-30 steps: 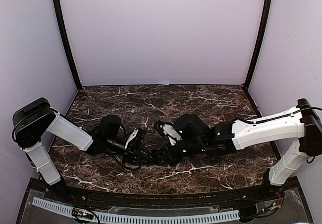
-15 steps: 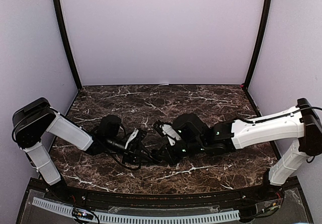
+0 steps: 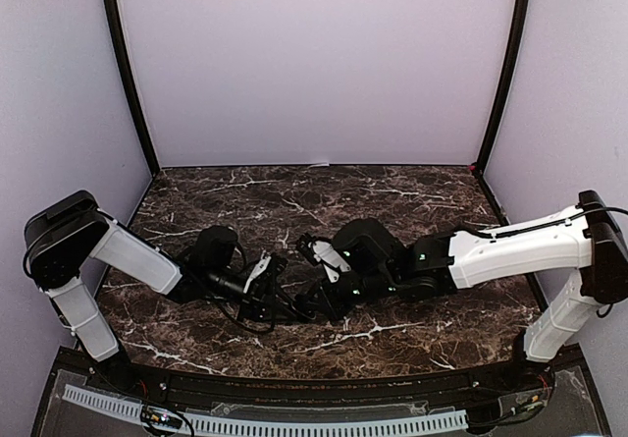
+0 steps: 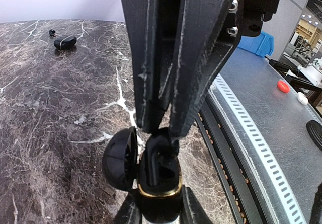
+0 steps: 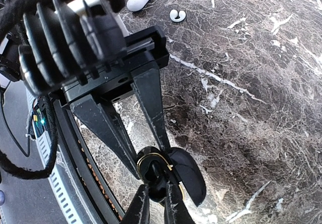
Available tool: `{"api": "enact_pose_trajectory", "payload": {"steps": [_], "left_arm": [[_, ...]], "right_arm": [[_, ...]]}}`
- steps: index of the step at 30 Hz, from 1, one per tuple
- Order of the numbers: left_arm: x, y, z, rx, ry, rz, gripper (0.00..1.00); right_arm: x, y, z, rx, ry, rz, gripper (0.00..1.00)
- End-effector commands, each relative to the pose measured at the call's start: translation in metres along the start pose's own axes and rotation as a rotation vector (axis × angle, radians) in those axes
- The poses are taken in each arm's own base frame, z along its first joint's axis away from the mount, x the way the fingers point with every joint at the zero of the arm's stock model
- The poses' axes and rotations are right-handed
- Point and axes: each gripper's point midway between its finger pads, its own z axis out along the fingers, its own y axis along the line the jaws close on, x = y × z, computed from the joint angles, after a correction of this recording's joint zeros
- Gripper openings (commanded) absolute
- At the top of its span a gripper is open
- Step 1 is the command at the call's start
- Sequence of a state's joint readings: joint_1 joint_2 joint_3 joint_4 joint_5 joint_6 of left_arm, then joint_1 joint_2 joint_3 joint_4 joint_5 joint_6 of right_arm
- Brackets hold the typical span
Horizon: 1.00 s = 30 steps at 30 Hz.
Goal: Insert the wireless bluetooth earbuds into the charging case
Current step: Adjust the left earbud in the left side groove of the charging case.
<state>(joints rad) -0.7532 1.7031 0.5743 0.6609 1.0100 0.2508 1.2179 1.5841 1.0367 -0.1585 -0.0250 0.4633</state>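
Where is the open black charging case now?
Bottom centre of the left wrist view, near the table's front edge: the charging case sits in the left gripper, just under the right gripper's black earbud.

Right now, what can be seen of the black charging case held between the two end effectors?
The charging case is a small, glossy black plastic pebble with a gold rim round its opening. Its rounded lid stands hinged open to one side. The left end effector clamps its lower body over the marble table, near the front edge. The right end effector pinches a small black piece, apparently an earbud, at its mouth.
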Motion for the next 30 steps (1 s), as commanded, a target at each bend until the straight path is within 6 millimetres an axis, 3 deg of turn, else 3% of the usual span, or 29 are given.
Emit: {"api": "enact_pose_trajectory", "payload": {"steps": [1,30], "left_arm": [[-0.007,-0.004,0.002,0.018,-0.006,0.031,0.0],[-0.008,-0.021,0.001,0.058,-0.016,0.128,0.0]], "right_arm": [[-0.013,0.007,-0.001,-0.008,-0.036,-0.017,0.11],[-0.007,0.003,0.01,0.015,-0.004,-0.036,0.11]]}}
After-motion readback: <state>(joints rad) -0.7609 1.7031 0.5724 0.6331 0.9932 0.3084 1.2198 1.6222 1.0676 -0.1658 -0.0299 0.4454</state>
